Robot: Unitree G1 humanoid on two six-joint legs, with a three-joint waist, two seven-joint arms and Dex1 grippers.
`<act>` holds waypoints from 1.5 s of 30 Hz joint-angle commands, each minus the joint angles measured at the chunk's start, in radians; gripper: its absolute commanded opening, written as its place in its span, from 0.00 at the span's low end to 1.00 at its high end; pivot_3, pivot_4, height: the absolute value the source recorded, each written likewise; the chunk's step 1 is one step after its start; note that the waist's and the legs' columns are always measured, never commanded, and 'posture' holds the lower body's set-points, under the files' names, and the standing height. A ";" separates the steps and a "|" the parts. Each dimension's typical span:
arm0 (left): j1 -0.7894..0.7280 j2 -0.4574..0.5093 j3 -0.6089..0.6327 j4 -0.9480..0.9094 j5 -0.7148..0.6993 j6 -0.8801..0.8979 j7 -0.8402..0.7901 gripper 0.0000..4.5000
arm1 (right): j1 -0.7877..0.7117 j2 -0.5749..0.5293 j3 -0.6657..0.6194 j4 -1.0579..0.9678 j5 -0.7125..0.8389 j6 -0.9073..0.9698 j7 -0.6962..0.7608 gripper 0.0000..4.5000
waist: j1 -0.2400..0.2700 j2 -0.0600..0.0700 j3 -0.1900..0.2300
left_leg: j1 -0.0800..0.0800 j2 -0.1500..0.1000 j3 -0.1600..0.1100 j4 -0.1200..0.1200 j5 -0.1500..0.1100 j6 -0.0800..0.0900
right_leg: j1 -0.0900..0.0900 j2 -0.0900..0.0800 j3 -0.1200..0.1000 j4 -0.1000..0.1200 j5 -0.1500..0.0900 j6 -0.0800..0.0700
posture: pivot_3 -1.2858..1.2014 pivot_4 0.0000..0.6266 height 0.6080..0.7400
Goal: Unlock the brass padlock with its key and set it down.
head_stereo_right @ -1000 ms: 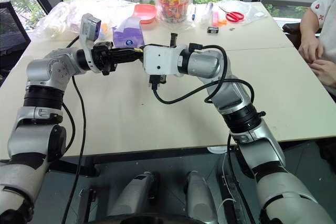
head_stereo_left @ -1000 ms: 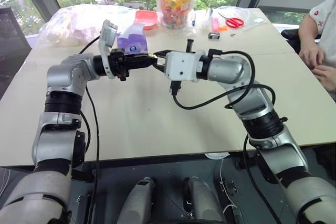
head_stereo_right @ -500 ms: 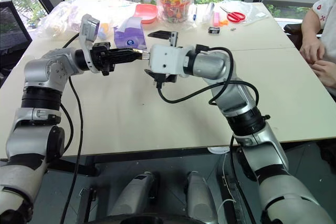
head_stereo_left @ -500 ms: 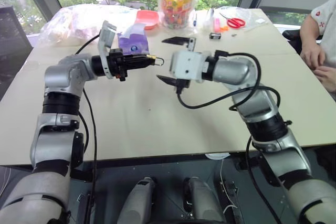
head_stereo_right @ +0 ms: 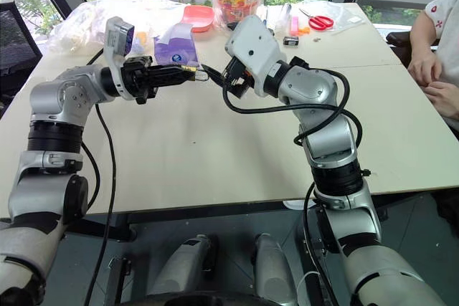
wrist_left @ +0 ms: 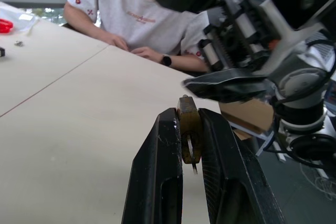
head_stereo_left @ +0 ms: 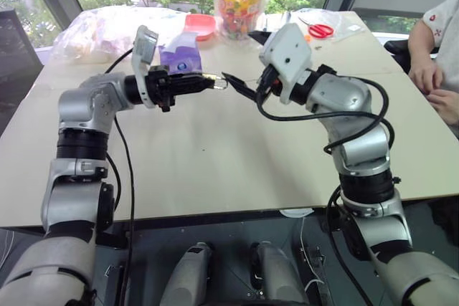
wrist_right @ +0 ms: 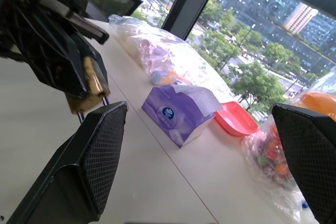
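Right gripper (head_stereo_left: 247, 62) was drawn back from the brass padlock (head_stereo_left: 212, 79) and rolled, its fingers spread wide since a second ago | left gripper (wrist_left: 190, 135) was held level above the table (head_stereo_left: 215, 170), pinching the padlock, shackle at 3 o'clock | right gripper sat just beside the padlock, at its 3 o'clock, apart.

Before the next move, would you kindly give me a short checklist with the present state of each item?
1. Left gripper shut on padlock: ok.
2. Right gripper open: ok.
3. Right gripper off the padlock: ok.
4. Key in the lock: cannot tell.
5. Shackle released: cannot tell.
6. Bare table below to set it down: ok.
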State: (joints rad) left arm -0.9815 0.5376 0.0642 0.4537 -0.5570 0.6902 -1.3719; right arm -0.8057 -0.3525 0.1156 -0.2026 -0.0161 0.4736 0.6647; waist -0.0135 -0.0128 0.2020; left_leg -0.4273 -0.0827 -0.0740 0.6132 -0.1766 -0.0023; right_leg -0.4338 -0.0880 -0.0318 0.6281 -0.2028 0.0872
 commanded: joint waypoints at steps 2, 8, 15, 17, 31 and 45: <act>0.001 0.013 0.028 -0.068 -0.038 0.009 -0.002 0.00 | -0.033 -0.017 0.019 0.005 0.010 -0.034 0.011 0.99 | 0.000 0.000 0.000 | 0.000 0.000 0.000 0.000 0.000 0.000 | 0.000 0.000 0.000 0.000 0.000 0.000 | 0.52 0.24 1.00; 0.004 0.022 0.030 -0.076 -0.044 0.008 0.003 0.00 | -0.027 -0.031 0.042 0.013 0.028 -0.043 0.043 0.99 | -0.001 0.000 0.000 | 0.000 0.000 0.000 0.000 0.000 0.000 | 0.000 0.000 0.000 0.000 0.000 0.000 | 0.52 0.24 1.00; 0.013 0.023 0.027 -0.075 -0.040 0.001 0.006 0.00 | -0.008 -0.047 0.050 -0.001 0.035 -0.036 0.057 0.99 | -0.001 0.000 0.000 | 0.000 0.000 0.000 0.000 0.000 0.000 | 0.000 0.000 0.000 0.000 0.000 0.000 | 0.52 0.24 1.00; 0.012 0.020 0.025 -0.071 -0.038 -0.002 0.006 0.00 | -0.002 -0.052 0.047 -0.008 0.042 -0.023 0.058 0.99 | 0.000 0.000 0.000 | 0.000 0.000 0.000 0.000 0.000 0.000 | 0.000 0.000 0.000 0.000 0.000 0.000 | 0.52 0.24 1.00; 0.074 -0.160 -0.057 0.024 0.021 0.037 0.171 0.00 | 0.256 -0.361 -0.041 -0.376 0.127 0.512 0.115 0.99 | 0.023 0.000 0.000 | -0.001 0.000 0.001 0.000 -0.001 0.002 | 0.002 -0.003 -0.001 -0.004 0.000 0.000 | 0.52 0.24 1.00; -0.041 -0.379 -0.075 0.497 0.140 0.004 0.260 0.00 | 0.281 -0.294 0.004 -0.561 0.274 0.907 -0.036 0.99 | 0.027 -0.001 0.000 | -0.004 0.001 -0.001 0.002 -0.003 0.005 | 0.004 -0.004 -0.007 -0.013 0.001 0.001 | 0.52 0.24 1.00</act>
State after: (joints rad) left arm -0.9950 0.1700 -0.0219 0.9280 -0.4286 0.7217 -1.1141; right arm -0.5068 -0.6487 0.1181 -0.7324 0.2430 1.3768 0.6483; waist 0.0134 -0.0133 0.2020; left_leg -0.4315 -0.0817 -0.0748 0.6154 -0.1796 0.0027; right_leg -0.4293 -0.0918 -0.0393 0.6147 -0.2017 0.0880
